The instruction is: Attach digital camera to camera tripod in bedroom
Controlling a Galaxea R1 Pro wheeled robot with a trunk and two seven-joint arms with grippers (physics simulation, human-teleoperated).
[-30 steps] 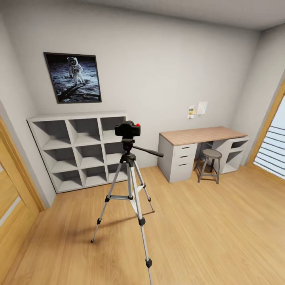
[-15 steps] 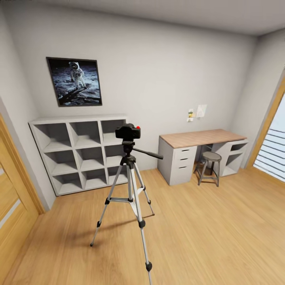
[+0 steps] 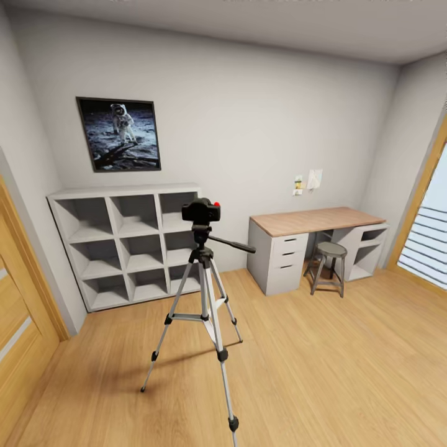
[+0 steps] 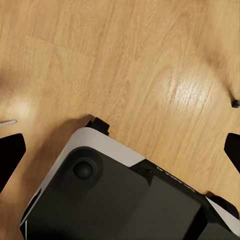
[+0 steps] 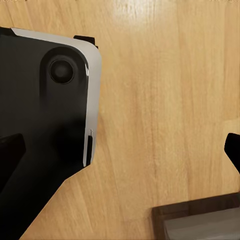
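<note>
One camera [image 3: 200, 211] sits atop the tripod [image 3: 202, 298] at my twelve o'clock; light, rigid, tippy, I'd grip its body sides. Both hands wide, empty.

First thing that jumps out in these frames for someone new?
The silver-legged tripod with black joints stands mid-room on the light wooden plank floor, with the small black boxy camera with a red mark sitting on its head. Behind it, a framed astronaut moon photo hangs over a grey-white cube shelf. To the right sits a wood-topped desk with white drawers and a round grey stool.
</note>
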